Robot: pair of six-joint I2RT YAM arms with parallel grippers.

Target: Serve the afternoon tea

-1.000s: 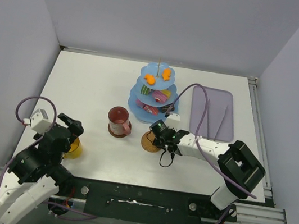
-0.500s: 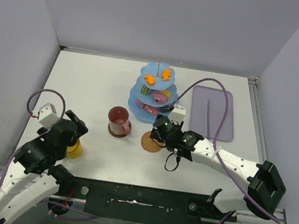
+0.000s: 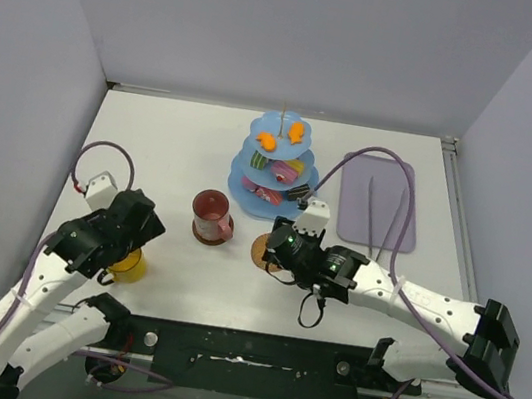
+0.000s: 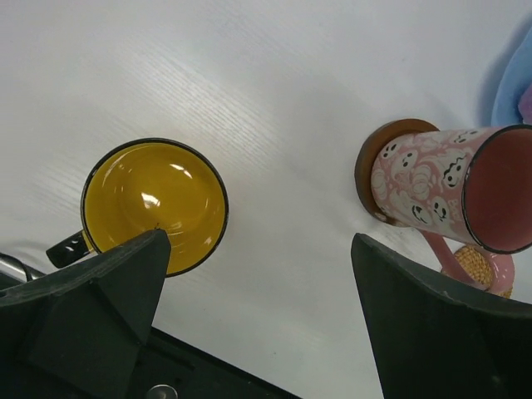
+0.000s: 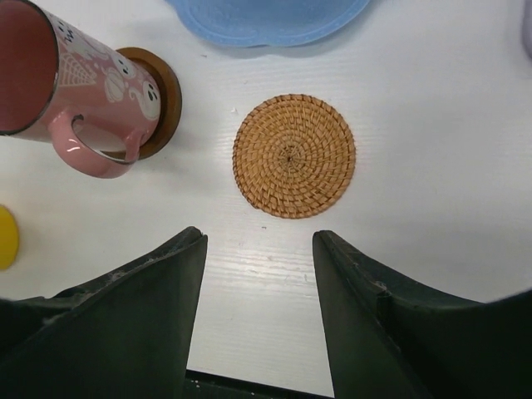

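The light-blue three-tier stand (image 3: 275,161) holds small toy cakes at the back centre. A pink-red mug (image 3: 211,214) (image 5: 79,91) (image 4: 440,183) stands on a dark round coaster (image 5: 164,98). A woven brown coaster (image 5: 293,155) (image 3: 260,250) lies bare on the table just ahead of my right gripper (image 5: 259,274) (image 3: 276,249), which is open and holds nothing. The yellow mug (image 4: 154,204) (image 3: 126,264) sits near the left front. My left gripper (image 4: 258,307) (image 3: 130,239) hangs wide open above it, one finger (image 4: 108,283) overlapping the mug's rim in the left wrist view.
A lilac tray (image 3: 351,208) at the right holds thin metal tongs (image 3: 381,218). The stand's blue base (image 5: 266,17) lies just beyond the woven coaster. The dark front rail (image 3: 242,353) runs along the near table edge.
My right gripper has opened and let go of the woven coaster, which now lies flat; the arm has risen. My left arm has turned in place over the yellow mug.
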